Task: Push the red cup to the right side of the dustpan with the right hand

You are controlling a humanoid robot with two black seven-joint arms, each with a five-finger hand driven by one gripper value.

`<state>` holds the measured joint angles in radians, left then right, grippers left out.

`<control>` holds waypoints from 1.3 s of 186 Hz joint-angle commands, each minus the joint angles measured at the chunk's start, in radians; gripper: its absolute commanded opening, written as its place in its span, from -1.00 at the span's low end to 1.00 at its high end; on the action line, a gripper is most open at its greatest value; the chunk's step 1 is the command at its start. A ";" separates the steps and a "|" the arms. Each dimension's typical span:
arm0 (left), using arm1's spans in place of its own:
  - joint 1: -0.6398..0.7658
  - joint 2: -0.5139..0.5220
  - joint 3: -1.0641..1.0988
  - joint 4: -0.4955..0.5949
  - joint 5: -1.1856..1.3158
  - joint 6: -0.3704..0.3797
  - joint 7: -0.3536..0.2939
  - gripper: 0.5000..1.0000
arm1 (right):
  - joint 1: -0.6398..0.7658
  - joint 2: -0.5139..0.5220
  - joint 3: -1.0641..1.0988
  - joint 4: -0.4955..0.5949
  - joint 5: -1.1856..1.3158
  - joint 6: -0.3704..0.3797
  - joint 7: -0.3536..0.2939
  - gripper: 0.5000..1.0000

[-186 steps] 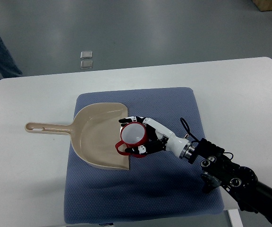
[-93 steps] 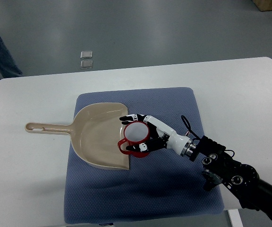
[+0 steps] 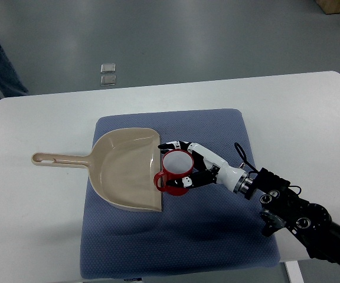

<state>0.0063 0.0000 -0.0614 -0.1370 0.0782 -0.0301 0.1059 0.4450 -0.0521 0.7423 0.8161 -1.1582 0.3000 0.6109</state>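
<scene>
1. The red cup (image 3: 177, 171) is held upright by the right hand (image 3: 188, 166), with fingers curled around it.
2. The cup is placed on the blue mat (image 3: 217, 236), touching the dustpan (image 3: 123, 171) open right edge.
3. The arm is stretched in from the desk's (image 3: 40, 236) lower right corner.

Glossy red cup (image 3: 177, 168), textured cloth mat (image 3: 217, 230)

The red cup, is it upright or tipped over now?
Upright: the red cup shows its round open mouth upward, with the right hand curled around it.
</scene>
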 commanded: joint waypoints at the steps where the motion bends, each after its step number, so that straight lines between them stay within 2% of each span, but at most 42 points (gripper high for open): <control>1: 0.000 0.000 0.000 0.001 0.000 0.001 0.000 1.00 | 0.000 -0.003 0.000 0.000 0.000 0.001 0.000 0.57; 152: 0.000 0.000 0.000 -0.001 0.000 -0.001 0.000 1.00 | -0.011 -0.046 -0.004 0.092 0.000 0.021 0.000 0.56; 242: 0.000 0.000 0.000 0.001 0.000 -0.001 0.000 1.00 | -0.002 -0.098 -0.001 0.106 0.003 0.031 0.000 0.56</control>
<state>0.0062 0.0000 -0.0614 -0.1371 0.0782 -0.0299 0.1058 0.4348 -0.1373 0.7396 0.9218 -1.1574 0.3316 0.6109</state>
